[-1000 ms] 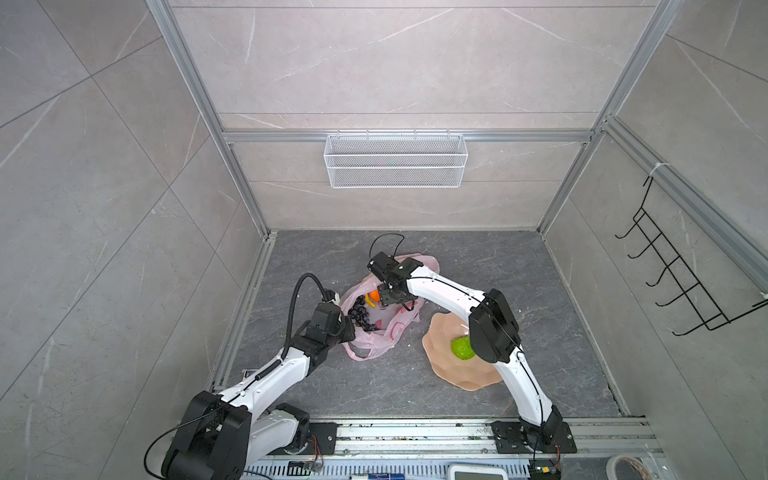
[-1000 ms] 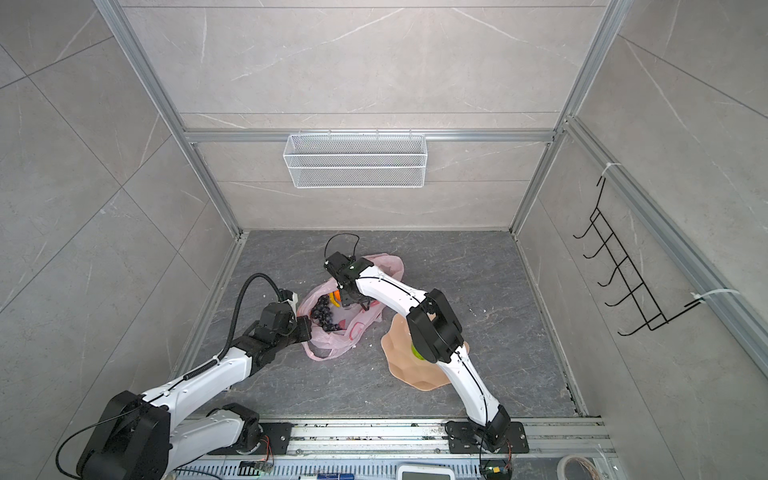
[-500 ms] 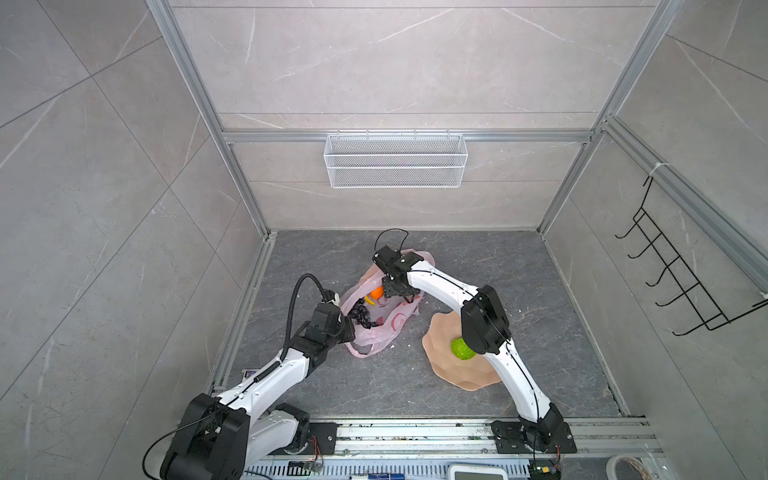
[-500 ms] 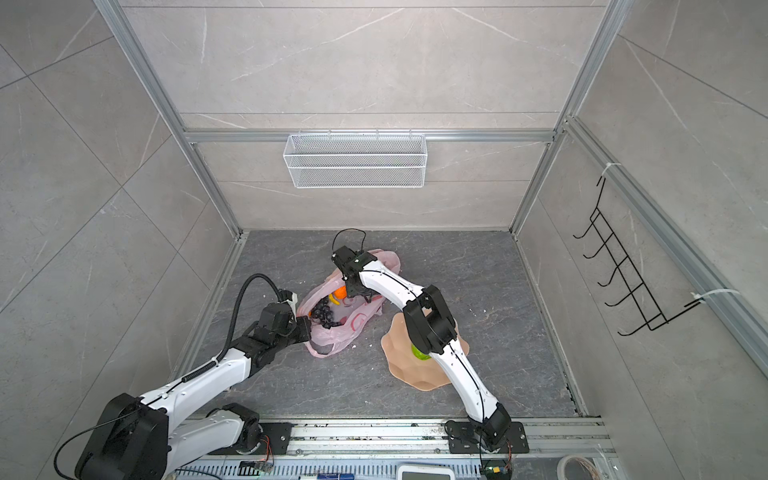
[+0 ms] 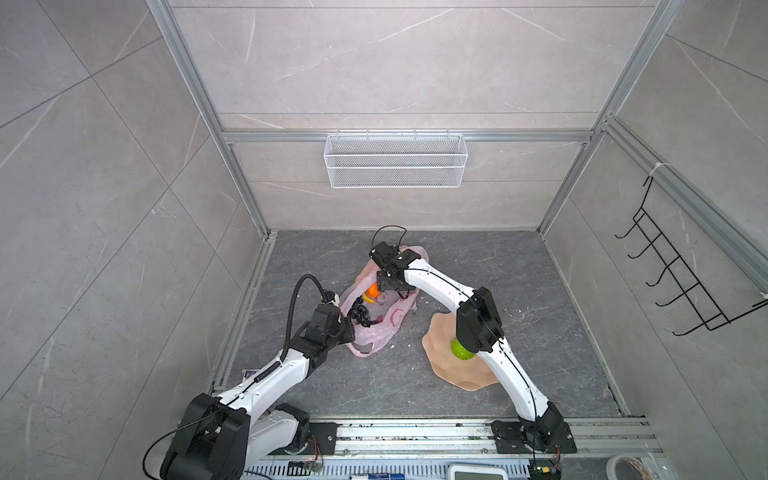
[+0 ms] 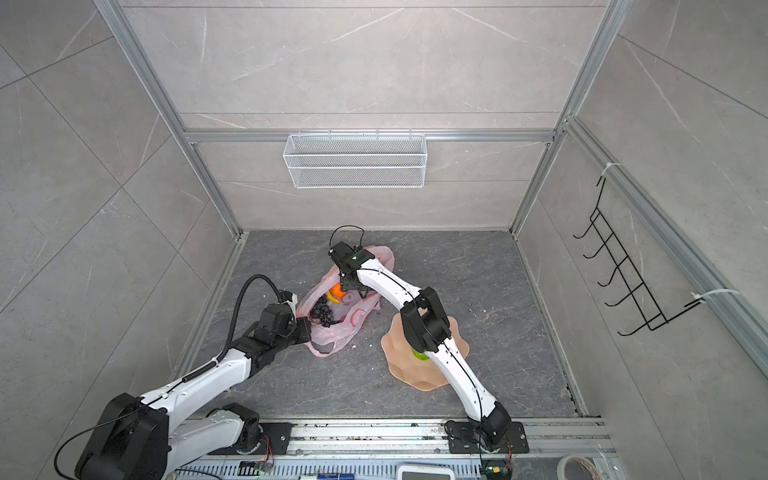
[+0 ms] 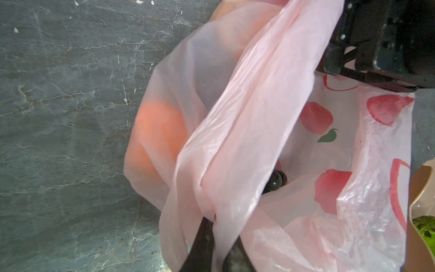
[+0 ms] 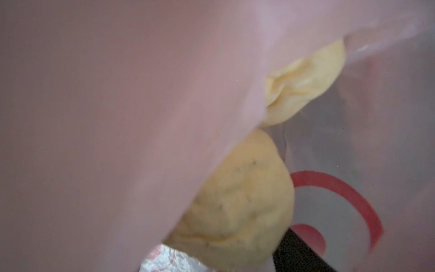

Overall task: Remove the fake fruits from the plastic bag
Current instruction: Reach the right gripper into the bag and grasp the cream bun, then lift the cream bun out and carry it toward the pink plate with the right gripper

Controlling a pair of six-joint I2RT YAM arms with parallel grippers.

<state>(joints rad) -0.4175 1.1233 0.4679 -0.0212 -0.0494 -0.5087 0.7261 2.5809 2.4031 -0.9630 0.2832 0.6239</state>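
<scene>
Right claw (image 5: 395, 288) farther back in plastic bag (image 5: 392, 322) than before

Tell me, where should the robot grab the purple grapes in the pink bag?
Pinch the grape bunch across its top beads, probably coming straight down through the open mouth of the plastic bag. The bunch lies uncovered there, while thin film walls its sides.

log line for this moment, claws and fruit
left claw: shut on plastic bag | right claw: inside bag, near beige lumps | plate: green ball | in bag: orange, grapes
</scene>
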